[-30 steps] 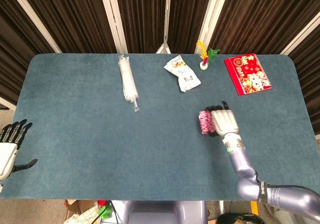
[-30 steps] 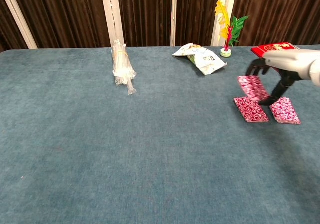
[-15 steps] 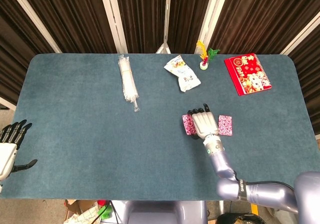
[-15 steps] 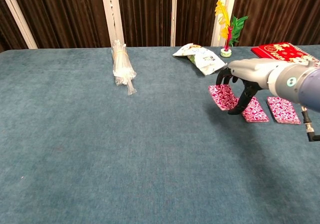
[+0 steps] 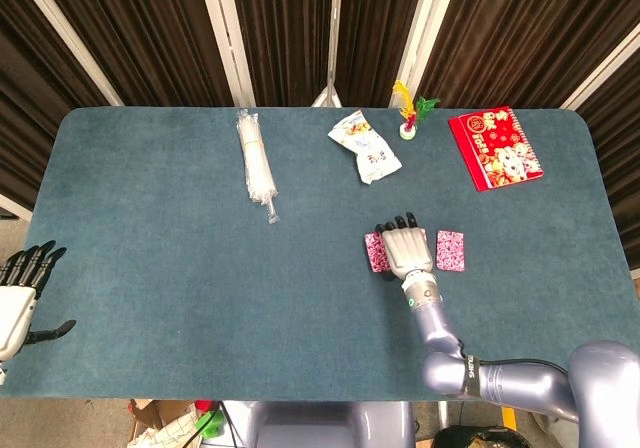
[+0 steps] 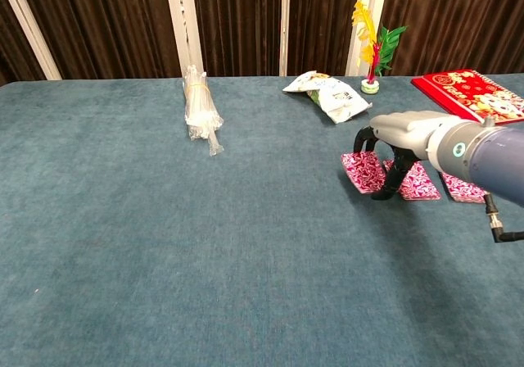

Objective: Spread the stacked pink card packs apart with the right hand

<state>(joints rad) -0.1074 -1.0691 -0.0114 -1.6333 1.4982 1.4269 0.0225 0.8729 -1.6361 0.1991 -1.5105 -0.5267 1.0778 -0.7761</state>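
Three pink card packs lie side by side on the blue table (image 6: 164,244). The left pack (image 6: 363,172) (image 5: 376,253), the middle pack (image 6: 419,182) and the right pack (image 6: 465,188) (image 5: 450,250) form a row. My right hand (image 6: 397,135) (image 5: 406,249) arches palm-down over the left and middle packs, fingers spread, holding nothing. Its dark fingertips (image 6: 361,142) come down at the left pack's far edge. In the head view the hand hides the middle pack. My left hand (image 5: 20,286) hangs off the table's left front corner, fingers apart and empty.
A clear wrapped bundle (image 5: 255,158) lies at the back left. A snack bag (image 5: 367,145), a small feathered toy (image 5: 408,116) and a red book (image 5: 495,148) sit along the back right. The table's right edge (image 5: 612,218) is beyond the packs.
My right hand has moved left across the table, taking one pink pack with it. That pack and the two already side by side now lie in a row of three.
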